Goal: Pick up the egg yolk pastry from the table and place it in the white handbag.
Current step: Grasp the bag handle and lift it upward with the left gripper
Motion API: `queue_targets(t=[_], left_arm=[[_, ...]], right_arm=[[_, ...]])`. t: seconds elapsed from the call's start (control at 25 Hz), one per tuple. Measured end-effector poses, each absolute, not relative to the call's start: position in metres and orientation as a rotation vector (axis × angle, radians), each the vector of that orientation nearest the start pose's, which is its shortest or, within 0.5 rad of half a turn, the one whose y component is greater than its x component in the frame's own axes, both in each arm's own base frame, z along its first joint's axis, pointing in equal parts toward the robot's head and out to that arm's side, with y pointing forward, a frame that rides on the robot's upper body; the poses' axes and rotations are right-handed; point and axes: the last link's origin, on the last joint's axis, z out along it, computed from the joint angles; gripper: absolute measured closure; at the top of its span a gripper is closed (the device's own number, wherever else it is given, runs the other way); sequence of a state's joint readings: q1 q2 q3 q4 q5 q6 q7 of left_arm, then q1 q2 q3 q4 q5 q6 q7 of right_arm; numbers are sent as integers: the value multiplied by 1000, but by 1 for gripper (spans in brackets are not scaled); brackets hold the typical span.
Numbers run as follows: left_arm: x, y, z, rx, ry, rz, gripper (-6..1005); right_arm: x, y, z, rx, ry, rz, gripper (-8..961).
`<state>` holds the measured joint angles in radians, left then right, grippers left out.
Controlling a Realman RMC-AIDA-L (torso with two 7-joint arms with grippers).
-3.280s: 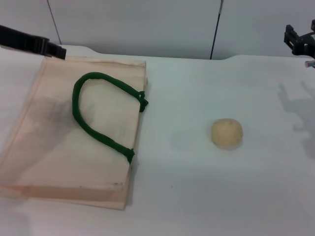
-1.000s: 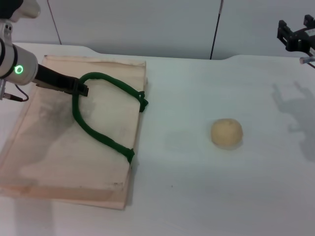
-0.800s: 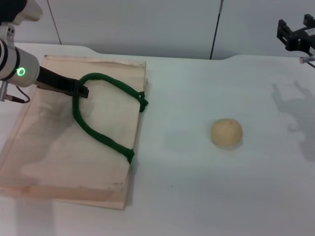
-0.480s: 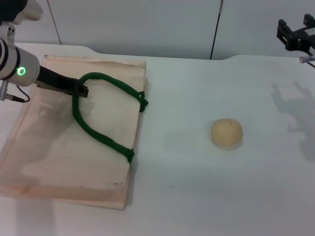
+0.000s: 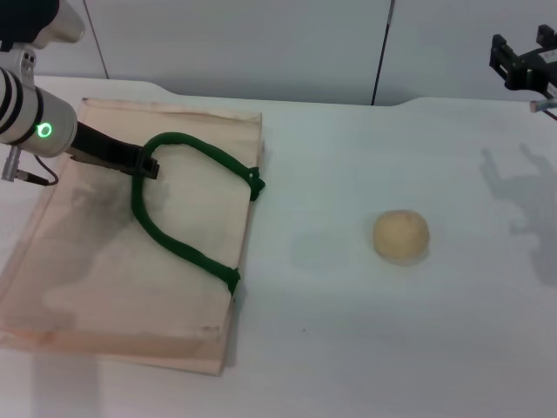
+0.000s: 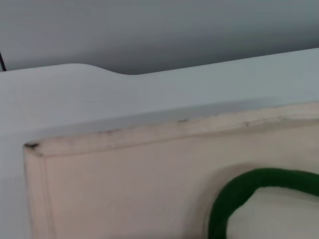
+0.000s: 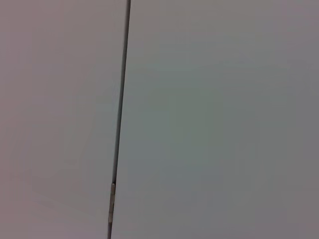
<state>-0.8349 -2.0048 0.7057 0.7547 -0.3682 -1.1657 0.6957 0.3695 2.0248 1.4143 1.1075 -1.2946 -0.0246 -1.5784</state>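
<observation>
White tabletop (image 5: 348, 348) carries bag (image 5: 87, 287) and pastry (image 5: 401, 236). Left tool (image 5: 144, 165) closes around handle (image 5: 178, 244); right tool (image 5: 522, 65), state indiscernible, hangs nearer pastry.

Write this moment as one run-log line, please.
left gripper at handbag handle | right gripper raised, far right | pastry on table

Left arm (image 5: 30, 113) is a chunky white cylinder with ribbed rings, a glowing green LED dot and a thin dark cable looping under it. Left gripper (image 5: 139, 164) is slim and black. Right gripper (image 5: 522, 65), up at 2 o'clock, is blocky black hardware.
</observation>
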Motion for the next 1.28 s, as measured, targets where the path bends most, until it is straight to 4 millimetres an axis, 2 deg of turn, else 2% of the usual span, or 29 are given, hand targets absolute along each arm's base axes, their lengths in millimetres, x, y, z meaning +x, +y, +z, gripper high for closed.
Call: queue_targets(t=[0.32, 0.64, 0.76, 1.28], left_arm=[[-267, 436, 51, -2158, -1297, 132, 715], [-266, 433, 48, -2187, -1273, 145, 858], [-261, 432, 49, -2215, -1242, 128, 869], [-233, 418, 91, -2275, -1093, -102, 877]], right_arm=[[216, 419, 17, -1805, 592, 414, 349], [218, 419, 17, -1805, 594, 408, 350], [219, 419, 17, -1804, 596, 406, 350], [223, 417, 19, -1795, 595, 398, 350]])
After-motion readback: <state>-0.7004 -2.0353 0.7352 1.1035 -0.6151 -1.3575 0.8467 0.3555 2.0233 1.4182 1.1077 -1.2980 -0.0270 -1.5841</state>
